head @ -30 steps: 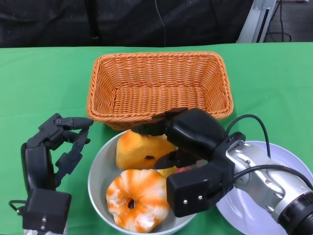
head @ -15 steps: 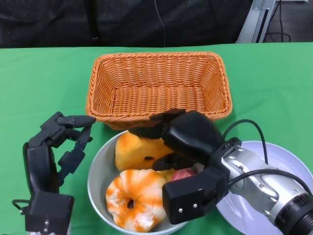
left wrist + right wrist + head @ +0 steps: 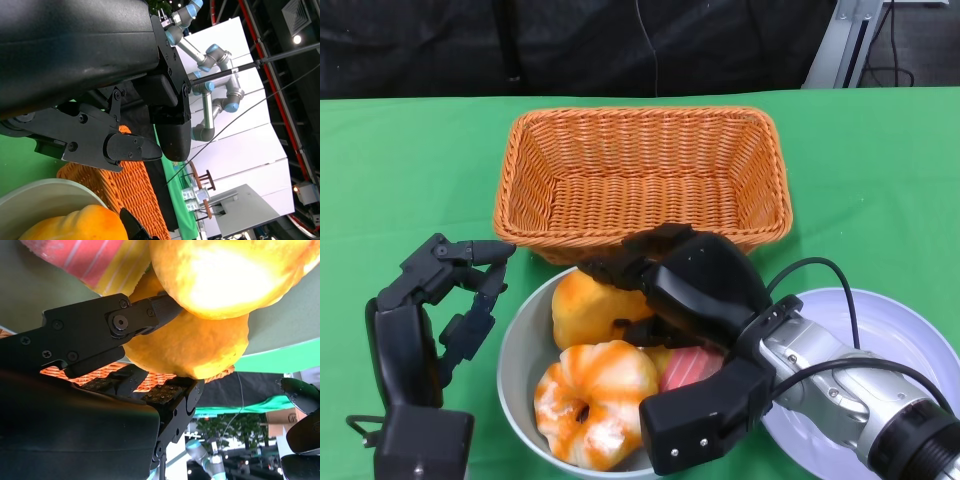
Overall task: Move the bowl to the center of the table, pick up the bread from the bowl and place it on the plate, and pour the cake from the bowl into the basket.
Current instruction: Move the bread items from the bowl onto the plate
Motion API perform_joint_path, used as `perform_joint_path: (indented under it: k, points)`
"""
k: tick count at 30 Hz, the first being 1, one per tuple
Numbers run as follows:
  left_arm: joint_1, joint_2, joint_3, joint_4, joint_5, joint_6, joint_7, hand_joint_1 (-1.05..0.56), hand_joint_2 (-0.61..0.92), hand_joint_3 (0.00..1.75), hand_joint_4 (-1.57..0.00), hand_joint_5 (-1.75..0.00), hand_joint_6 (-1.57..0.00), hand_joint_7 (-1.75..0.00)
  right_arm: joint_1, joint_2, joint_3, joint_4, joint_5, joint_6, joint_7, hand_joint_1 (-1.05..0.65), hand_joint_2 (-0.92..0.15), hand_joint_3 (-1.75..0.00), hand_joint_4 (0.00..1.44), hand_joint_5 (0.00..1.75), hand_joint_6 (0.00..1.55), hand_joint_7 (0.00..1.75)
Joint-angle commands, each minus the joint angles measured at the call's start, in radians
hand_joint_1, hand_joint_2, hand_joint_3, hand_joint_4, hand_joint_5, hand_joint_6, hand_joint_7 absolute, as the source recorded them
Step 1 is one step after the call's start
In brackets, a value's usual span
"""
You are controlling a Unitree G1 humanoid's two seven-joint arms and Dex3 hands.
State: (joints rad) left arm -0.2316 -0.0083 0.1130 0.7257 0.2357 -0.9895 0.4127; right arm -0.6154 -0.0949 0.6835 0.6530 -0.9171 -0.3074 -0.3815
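Tablecloth [image 3: 400,160] was plain green, and the biggest thing on it was the orange wicker basket [image 3: 642,176], sitting at the far middle with nothing inside. Just in front of it, nearly touching its near wall, was the grey bowl [image 3: 516,352] with three items in it: a yellow-orange bread roll [image 3: 582,306] at the back, a glazed orange-and-white doughnut-shaped cake [image 3: 595,400] at the front, and a smaller pink striped piece [image 3: 692,366] tucked on the right side. The lavender plate [image 3: 905,335] sat right of the bowl, mostly hidden under the silver forearm. The right hand [image 3: 680,290] was reaching into the bowl from the right, fingers [image 3: 150,310] wrapped over the bread roll; the right wrist view showed a finger pressed against its side with others under it, so it was gripping the bread, which sat low in the bowl. The left hand [image 3: 445,290] was beside the bowl's left rim, fingers apart and curved, holding nothing and not touching the bowl.
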Motion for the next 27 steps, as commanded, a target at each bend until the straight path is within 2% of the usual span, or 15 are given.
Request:
perform_joint_path:
  k: [1, 5, 9, 13, 15, 17, 21, 27]
  points:
    - [0.009, 0.008, 0.006, -0.014, 0.002, -0.012, 0.014, -0.17, 0.92, 0.27, -0.77, -1.34, -0.86, -0.85, -0.009, -0.003, 0.015, 0.052, -0.005, -0.022, -0.021, -0.37, -0.88, 0.0, 0.68, 0.86, 0.8, 0.02]
    - [0.007, 0.008, 0.003, -0.01, -0.013, -0.019, 0.0, -0.18, 0.92, 0.27, -0.78, -1.31, -0.86, -0.83, -0.022, -0.002, 0.021, 0.083, -0.006, -0.042, -0.047, -0.28, -0.92, -0.05, 0.63, 1.13, 0.86, 0.03]
    - [0.006, 0.006, 0.003, -0.007, -0.025, -0.019, -0.008, -0.19, 0.92, 0.27, -0.77, -1.29, -0.87, -0.82, -0.03, -0.001, 0.02, 0.098, 0.005, -0.064, -0.046, -0.26, -0.92, -0.06, 0.65, 1.21, 0.91, 0.05]
    - [0.006, 0.007, 0.003, -0.006, -0.024, -0.019, -0.006, -0.19, 0.92, 0.27, -0.78, -1.28, -0.88, -0.82, -0.037, -0.003, 0.014, 0.106, 0.021, -0.082, -0.025, -0.27, -0.92, -0.05, 0.67, 1.18, 0.93, 0.05]
    - [0.006, 0.007, 0.003, -0.008, -0.022, -0.017, -0.004, -0.2, 0.92, 0.26, -0.79, -1.29, -0.88, -0.81, -0.041, -0.005, 0.015, 0.109, 0.023, -0.087, -0.022, -0.29, -0.92, -0.04, 0.74, 1.08, 1.0, 0.06]
    - [0.006, 0.008, 0.004, -0.005, -0.017, -0.019, 0.0, -0.2, 0.92, 0.26, -0.8, -1.29, -0.88, -0.81, -0.044, -0.007, 0.015, 0.113, 0.025, -0.094, -0.02, -0.29, -0.92, -0.04, 0.76, 1.06, 1.02, 0.06]
    - [0.0, 0.01, 0.009, 0.003, 0.003, -0.022, 0.02, -0.17, 0.92, 0.27, -0.8, -1.3, -0.89, -0.81, -0.051, -0.01, 0.016, 0.127, 0.028, -0.118, -0.031, -0.28, -0.92, -0.05, 0.85, 1.09, 1.06, 0.06]
    - [-0.012, 0.016, 0.008, 0.03, 0.012, -0.035, 0.03, -0.17, 0.92, 0.27, -0.8, -1.3, -0.89, -0.82, -0.062, -0.011, 0.015, 0.154, 0.037, -0.151, -0.046, -0.27, -0.92, -0.06, 0.87, 1.08, 1.06, 0.05]
